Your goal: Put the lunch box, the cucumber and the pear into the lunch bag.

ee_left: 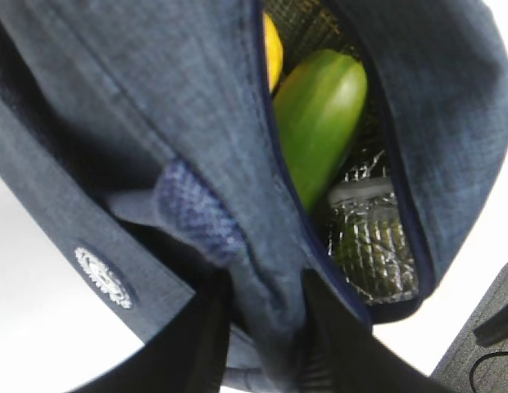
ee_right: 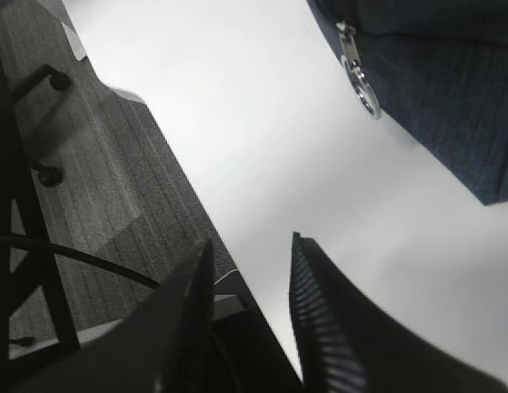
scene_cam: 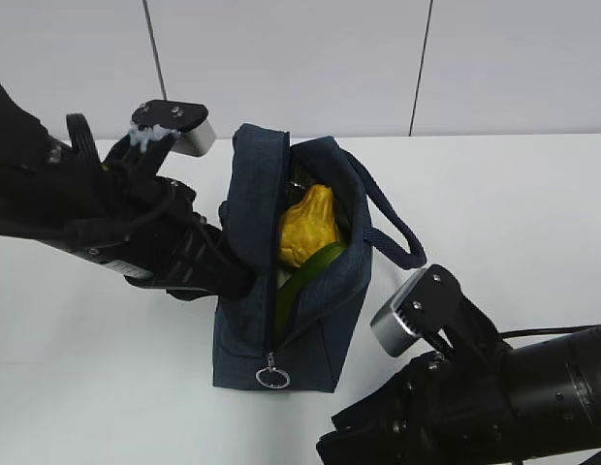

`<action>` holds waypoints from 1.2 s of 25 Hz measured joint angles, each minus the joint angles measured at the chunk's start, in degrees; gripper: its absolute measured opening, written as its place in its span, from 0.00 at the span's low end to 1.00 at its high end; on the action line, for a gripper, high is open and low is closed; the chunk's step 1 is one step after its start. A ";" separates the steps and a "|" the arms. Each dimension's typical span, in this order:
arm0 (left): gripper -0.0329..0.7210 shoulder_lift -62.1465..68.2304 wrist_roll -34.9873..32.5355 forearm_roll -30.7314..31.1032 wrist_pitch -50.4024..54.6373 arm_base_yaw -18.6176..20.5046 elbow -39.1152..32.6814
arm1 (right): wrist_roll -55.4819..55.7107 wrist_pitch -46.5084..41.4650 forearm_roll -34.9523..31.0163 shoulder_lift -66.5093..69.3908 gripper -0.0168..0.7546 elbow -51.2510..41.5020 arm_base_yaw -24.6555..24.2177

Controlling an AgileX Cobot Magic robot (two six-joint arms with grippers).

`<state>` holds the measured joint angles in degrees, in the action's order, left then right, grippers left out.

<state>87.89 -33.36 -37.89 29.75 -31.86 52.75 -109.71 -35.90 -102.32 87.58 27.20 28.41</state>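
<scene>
From the exterior view a plain white worktop (scene_cam: 514, 184) runs back to a pale wall (scene_cam: 281, 58) split by two thin dark seams. The bag (scene_cam: 252, 320) stands upright near the middle, its top zip open and its ring pull (scene_cam: 272, 373) hanging low on the near end; its strap (scene_cam: 393, 228) loops out toward 3 o'clock. The pear (scene_cam: 308, 225) sits in the mouth, with the cucumber (scene_cam: 305, 276) slanting just below it at 6 o'clock and touching it. The left gripper (scene_cam: 228, 281) meets the bag's side from 9 o'clock; the right gripper (scene_cam: 344, 441) lies low at 5 o'clock, apart from the bag. In the left wrist view the fingers (ee_left: 201, 344) pinch a fold of the bag's (ee_left: 156, 82) wall at 6 o'clock. Through the opening show the cucumber (ee_left: 319, 115), a sliver of pear (ee_left: 272, 49) at 11 o'clock of it, silver foil lining (ee_left: 377, 254), and under the cucumber a clear box (ee_left: 360, 196) deep in the bag. A small round white emblem (ee_left: 102, 277) sits on the fabric at 8 o'clock; no lettering can be read. In the right wrist view the fingers (ee_right: 319, 319) stand spread with nothing between them above the white worktop (ee_right: 262, 139); the bag's corner (ee_right: 451, 90) and ring pull (ee_right: 358, 74) lie at 1 o'clock, and grey floor (ee_right: 115, 188) with dark frame legs shows at 9 o'clock.
</scene>
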 joint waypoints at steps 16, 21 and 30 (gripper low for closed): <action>0.22 -2.46 0.00 0.82 2.20 0.00 0.00 | 24.39 2.33 9.95 0.00 0.36 2.30 0.00; 0.22 -2.46 0.00 0.82 3.79 0.00 0.00 | 24.39 3.27 13.61 0.03 0.58 4.50 0.00; 0.22 -2.46 0.00 0.88 4.88 0.00 0.00 | 35.98 6.00 36.45 -0.10 0.68 10.04 0.00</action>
<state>85.42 -33.36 -37.01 34.63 -31.86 52.75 -73.73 -29.90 -65.87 87.47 37.24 28.41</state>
